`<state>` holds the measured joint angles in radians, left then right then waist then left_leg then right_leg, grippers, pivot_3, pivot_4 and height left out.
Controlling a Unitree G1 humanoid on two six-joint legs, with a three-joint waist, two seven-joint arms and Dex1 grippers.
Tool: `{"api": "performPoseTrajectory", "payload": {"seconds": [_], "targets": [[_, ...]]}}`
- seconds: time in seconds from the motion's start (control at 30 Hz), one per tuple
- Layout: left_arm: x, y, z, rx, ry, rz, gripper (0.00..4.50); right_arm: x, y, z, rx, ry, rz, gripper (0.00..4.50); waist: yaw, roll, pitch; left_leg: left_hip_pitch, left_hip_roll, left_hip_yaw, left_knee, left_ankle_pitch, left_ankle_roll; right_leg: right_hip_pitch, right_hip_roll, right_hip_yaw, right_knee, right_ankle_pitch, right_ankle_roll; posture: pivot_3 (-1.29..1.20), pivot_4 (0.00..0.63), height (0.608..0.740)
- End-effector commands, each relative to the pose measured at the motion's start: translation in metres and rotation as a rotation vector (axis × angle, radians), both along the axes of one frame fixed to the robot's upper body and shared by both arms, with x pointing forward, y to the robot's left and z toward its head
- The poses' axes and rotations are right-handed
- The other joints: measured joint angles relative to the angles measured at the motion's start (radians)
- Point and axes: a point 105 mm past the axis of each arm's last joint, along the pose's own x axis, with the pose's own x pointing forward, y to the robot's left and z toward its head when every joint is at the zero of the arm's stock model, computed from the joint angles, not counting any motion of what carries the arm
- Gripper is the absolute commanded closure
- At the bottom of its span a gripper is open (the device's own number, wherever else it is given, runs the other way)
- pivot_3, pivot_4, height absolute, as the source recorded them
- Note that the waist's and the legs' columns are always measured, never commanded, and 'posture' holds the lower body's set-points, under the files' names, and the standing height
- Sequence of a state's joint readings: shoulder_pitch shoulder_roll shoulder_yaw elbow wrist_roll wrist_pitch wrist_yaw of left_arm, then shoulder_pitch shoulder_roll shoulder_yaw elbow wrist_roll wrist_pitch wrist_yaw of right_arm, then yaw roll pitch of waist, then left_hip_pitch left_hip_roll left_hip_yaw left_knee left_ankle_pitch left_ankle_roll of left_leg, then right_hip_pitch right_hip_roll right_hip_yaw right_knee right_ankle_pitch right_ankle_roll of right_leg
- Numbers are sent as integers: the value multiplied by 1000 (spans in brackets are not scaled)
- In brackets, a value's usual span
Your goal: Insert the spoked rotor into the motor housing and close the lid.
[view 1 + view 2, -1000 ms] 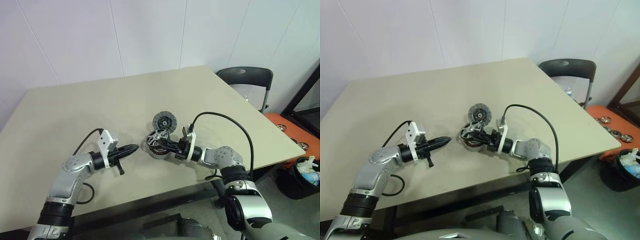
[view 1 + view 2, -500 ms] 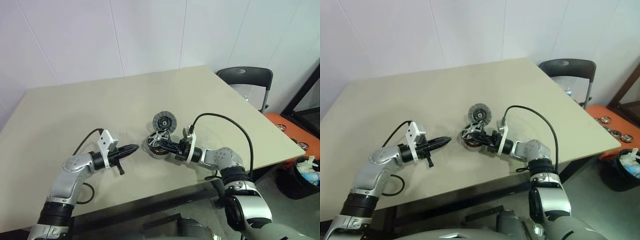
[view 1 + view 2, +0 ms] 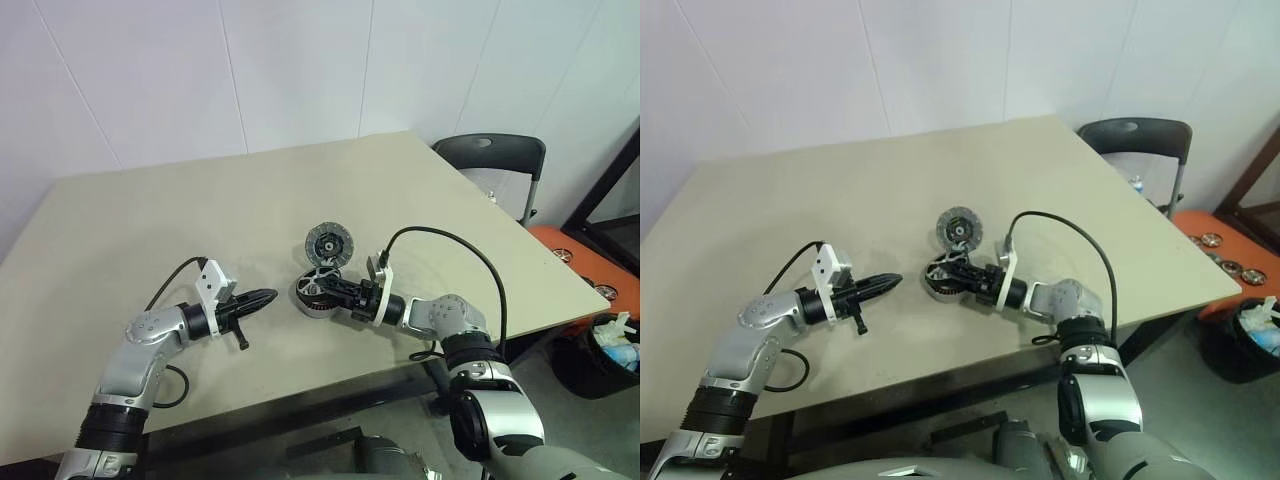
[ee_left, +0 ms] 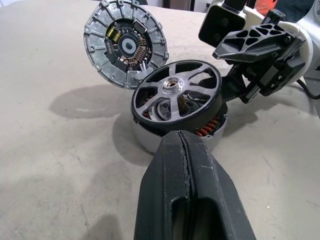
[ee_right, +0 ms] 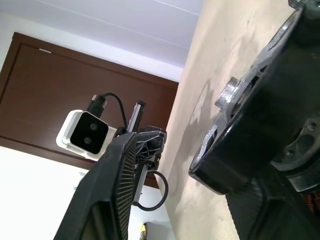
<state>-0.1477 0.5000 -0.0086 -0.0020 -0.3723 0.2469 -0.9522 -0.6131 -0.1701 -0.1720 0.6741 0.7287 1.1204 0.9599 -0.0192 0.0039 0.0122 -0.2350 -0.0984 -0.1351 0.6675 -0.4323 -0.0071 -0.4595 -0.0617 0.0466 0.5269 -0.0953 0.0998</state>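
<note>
The spoked rotor (image 4: 175,95), silver spokes inside a dark rim, lies slightly tilted on top of the motor housing (image 4: 212,127), whose copper windings show beneath it. Both stand mid-table, with the motor housing (image 3: 312,298) under the spoked rotor (image 3: 318,281). The lid (image 3: 328,244), a grey finned disc, stands tilted against the far side of the housing. My right gripper (image 3: 336,289) reaches in level from the right, open, with one finger (image 5: 120,180) clear of the rim and the other below it. My left gripper (image 3: 268,297) hovers shut and holding nothing just left of the housing.
The beige table (image 3: 200,210) has bare room all round the parts. Its front edge runs close below both arms. A black chair (image 3: 490,155) stands past the table's right corner, and a bin (image 3: 610,345) sits on the floor at the right.
My right gripper's jaws have parted and let go of the rotor. The rotor has sunk from a raised tilt to lie lower on the housing. The left arm has kept still.
</note>
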Motion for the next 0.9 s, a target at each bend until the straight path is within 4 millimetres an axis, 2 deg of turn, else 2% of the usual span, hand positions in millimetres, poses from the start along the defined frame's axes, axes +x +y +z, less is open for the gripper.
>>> {"api": "performPoseTrajectory", "payload": {"seconds": [0.03,0.37,0.63,0.8,0.83,0.9], "targets": [[4,0,10,19,-52,-6,4500,5,-5,22,16,-71,19,1927,0,0,0,0,0,0,0,0,0,0,0,0,0,0,0,0,0,740],[6,-2,7,30,-52,-15,4500,-15,-26,40,-59,-111,128,1927,3,0,0,0,0,0,0,0,0,0,0,0,0,0,0,0,0,740],[7,-2,6,37,-51,-20,4500,-20,-41,33,-140,-103,145,1927,3,0,0,1,0,1,0,0,0,1,0,0,-1,0,0,0,0,740],[6,-3,5,41,-48,-21,4500,-14,-37,40,-163,-190,136,1927,3,0,0,0,0,1,0,0,0,1,0,0,-1,0,0,0,0,740],[6,-3,5,42,-48,-22,4500,-13,-32,35,-262,-269,151,1927,4,0,0,0,0,1,0,0,0,1,0,0,-1,0,0,0,0,740],[6,-5,4,43,-48,-24,4500,-10,-18,45,-308,-399,166,1927,1,0,0,0,0,1,0,0,0,0,0,0,0,0,0,0,0,740]]}}
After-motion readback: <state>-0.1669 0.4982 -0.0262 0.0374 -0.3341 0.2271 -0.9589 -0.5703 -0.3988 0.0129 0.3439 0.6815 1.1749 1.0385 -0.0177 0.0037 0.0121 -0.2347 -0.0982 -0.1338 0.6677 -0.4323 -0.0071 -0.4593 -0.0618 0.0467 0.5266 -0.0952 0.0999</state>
